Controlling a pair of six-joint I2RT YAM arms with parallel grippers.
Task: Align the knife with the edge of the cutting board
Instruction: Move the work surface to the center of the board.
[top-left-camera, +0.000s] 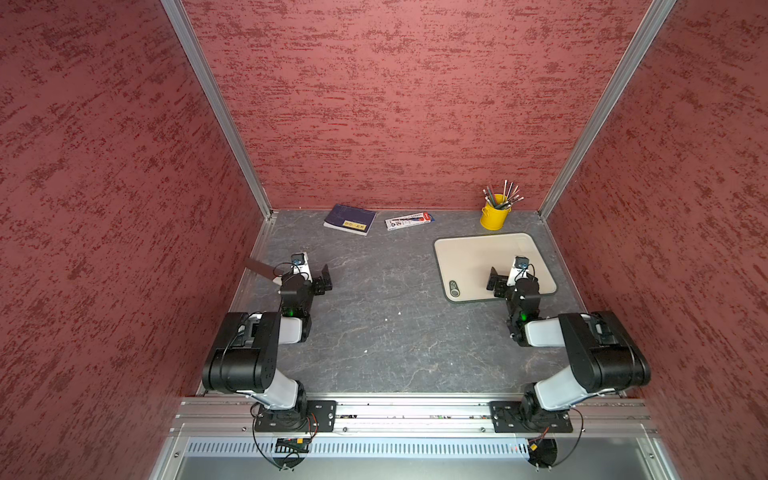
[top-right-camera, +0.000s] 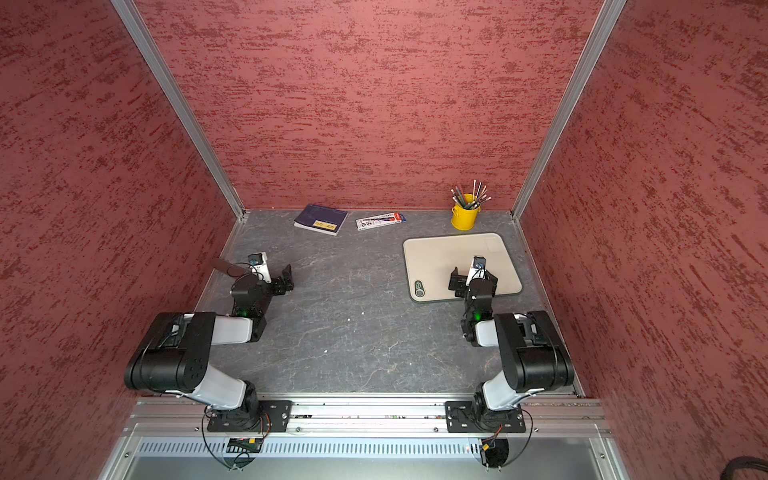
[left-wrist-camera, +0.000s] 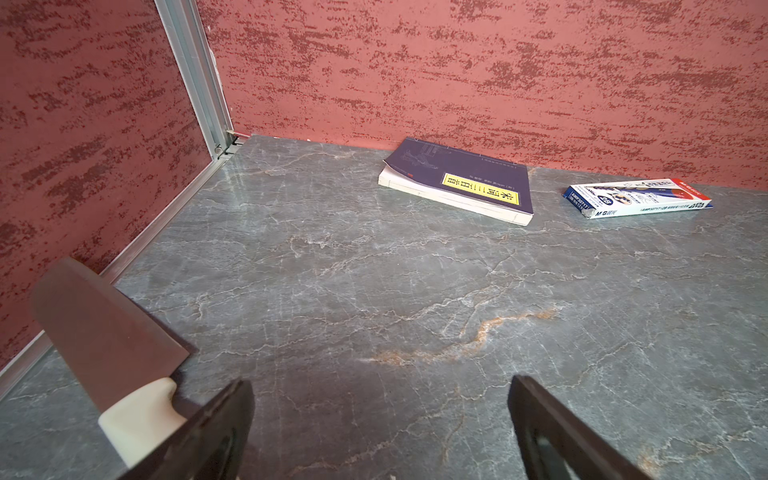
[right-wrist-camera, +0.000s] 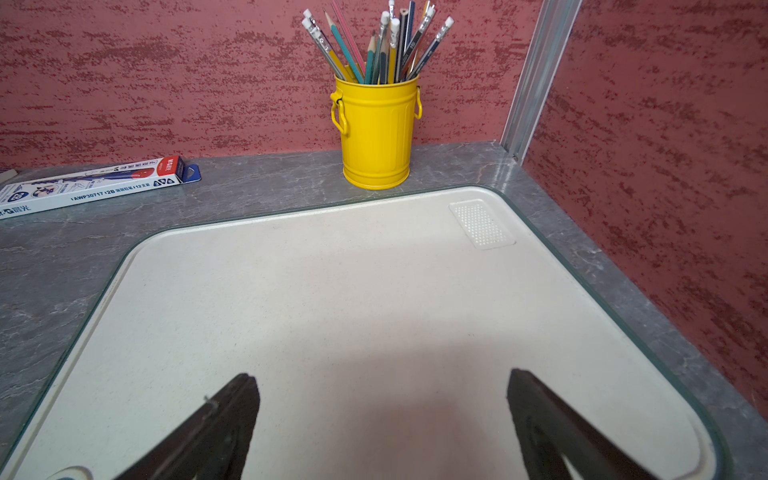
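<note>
L gripper (left-wrist-camera: 380, 384) fingers fill the near edge of the left wrist view. They're spread as wide as they go, w/ bare table (left-wrist-camera: 374, 270) btwn them and nothing held. Knife (left-wrist-camera: 120, 357) lies flat on the table just outside the jaws, beside one finger, not btwn the two; can't tell if it touches. Its cream handle (left-wrist-camera: 141, 419) is the end nearest the gripper, and the brown blade (left-wrist-camera: 104, 316) points away twd the side wall (left-wrist-camera: 83, 145).

Taking the cutting board (top-left-camera: 469, 257) as ref, the knife is well apart from it, on the far side of the L gripper from the board. So the L gripper is clearly the nearer one. In a top view the knife (top-left-camera: 259, 268) runs at a slant, not parallel to any board edge as far as I can judge.

My read: next move needs the L gripper to shift sideways, away from the board, and turn so the jaws straddle the handle across its length. R gripper (right-wrist-camera: 381, 376) sits over the board twd its close edge, jaws wide, empty.

Writing:
- **Book** (left-wrist-camera: 465, 178), beyond the board's far corner on the knife side: yellow label w/ Chinese chars, looks like 宋词三百首.
- **Pencil box** (left-wrist-camera: 636, 197), btwn book and board: "M&G", "AWP30717", "2B".
- **Yellow can** (right-wrist-camera: 376, 133) of pencils (right-wrist-camera: 374, 41), just behind the board's far edge: no text.
- **Dark mark** (top-left-camera: 454, 289) at a near corner of the board: too small to read.
</note>
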